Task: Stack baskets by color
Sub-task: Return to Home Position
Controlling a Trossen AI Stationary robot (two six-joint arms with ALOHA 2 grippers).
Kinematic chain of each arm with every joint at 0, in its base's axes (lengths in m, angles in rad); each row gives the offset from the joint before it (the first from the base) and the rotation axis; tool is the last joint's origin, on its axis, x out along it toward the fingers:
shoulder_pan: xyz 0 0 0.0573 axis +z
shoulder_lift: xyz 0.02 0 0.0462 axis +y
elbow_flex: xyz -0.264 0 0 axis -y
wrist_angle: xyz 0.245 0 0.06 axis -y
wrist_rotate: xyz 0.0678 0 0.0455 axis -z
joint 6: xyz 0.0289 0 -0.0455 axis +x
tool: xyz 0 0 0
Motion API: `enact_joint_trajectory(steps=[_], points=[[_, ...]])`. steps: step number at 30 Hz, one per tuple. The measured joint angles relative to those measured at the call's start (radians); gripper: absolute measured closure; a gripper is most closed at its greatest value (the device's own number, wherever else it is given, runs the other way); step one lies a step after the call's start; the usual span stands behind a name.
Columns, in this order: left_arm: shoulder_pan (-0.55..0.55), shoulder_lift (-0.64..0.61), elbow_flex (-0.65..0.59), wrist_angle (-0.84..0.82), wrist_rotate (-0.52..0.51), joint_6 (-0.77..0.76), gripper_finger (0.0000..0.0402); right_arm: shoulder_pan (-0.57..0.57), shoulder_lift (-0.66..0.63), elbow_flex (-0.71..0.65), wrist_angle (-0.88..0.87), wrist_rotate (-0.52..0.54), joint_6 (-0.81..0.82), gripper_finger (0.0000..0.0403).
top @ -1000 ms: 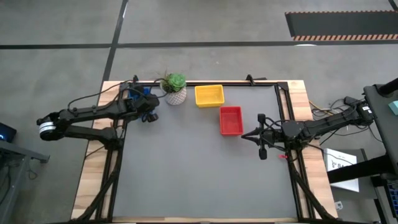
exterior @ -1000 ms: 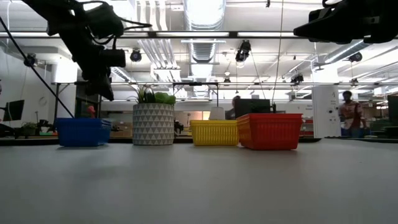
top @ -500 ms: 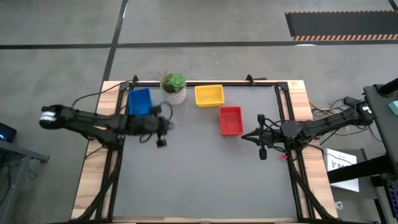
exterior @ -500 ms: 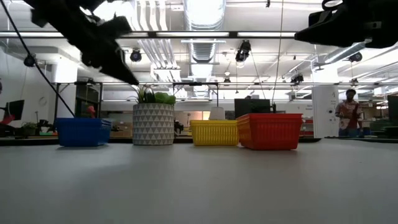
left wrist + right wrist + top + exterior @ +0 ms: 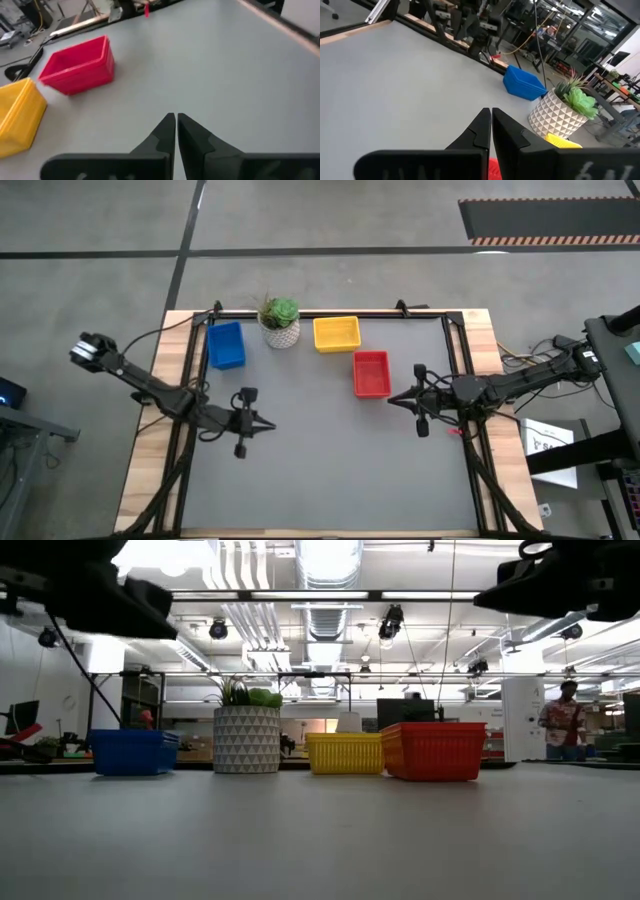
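Three baskets stand on their bottoms along the table's far part: a blue basket (image 5: 225,344) at the far left, a yellow basket (image 5: 336,333) at the far middle, and a red basket (image 5: 371,373) just nearer and to the right of it. My left gripper (image 5: 271,424) hangs shut and empty over the bare table left of the middle, pointing toward the right edge. In its wrist view the left gripper (image 5: 176,118) faces the red basket (image 5: 77,65) and yellow basket (image 5: 17,117). My right gripper (image 5: 390,397) waits shut beside the red basket's right near corner, apart from it.
A green plant in a white patterned pot (image 5: 281,322) stands between the blue and yellow baskets at the far edge. A black frame (image 5: 330,313) runs around the grey mat. The mat's middle and near half are bare. A person (image 5: 563,720) shows in the room beyond.
My left gripper has swung away from above the blue basket, toward the table's near edge and the middle, and has tipped up from pointing steeply down to nearly level. The blue basket stays where it was, now uncovered. My right arm has kept still.
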Motion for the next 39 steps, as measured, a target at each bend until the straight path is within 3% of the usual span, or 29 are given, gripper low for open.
enact_joint_trajectory(steps=[9, 15, 22, 31, 39], points=[[0.027, -0.294, -0.140, -0.061, -0.005, 0.071, 0.0401, 0.000, -0.002, -0.007, 0.007, -0.013, -0.032, 0.0394], [0.100, -0.497, -0.220, -0.058, -0.006, 0.159, 0.0401, -0.031, -0.003, -0.055, 0.174, -0.120, -0.073, 0.0394], [0.166, -0.674, -0.290, -0.116, -0.005, 0.228, 0.0401, -0.085, -0.040, -0.106, 0.212, -0.125, -0.071, 0.0394], [0.191, -0.883, -0.365, -0.143, -0.002, 0.229, 0.0402, -0.103, -0.181, -0.174, 0.209, -0.131, -0.085, 0.0394], [0.190, -0.926, -0.366, -0.141, -0.011, 0.254, 0.0401, -0.109, -0.384, -0.256, 0.208, -0.124, -0.111, 0.0394]])
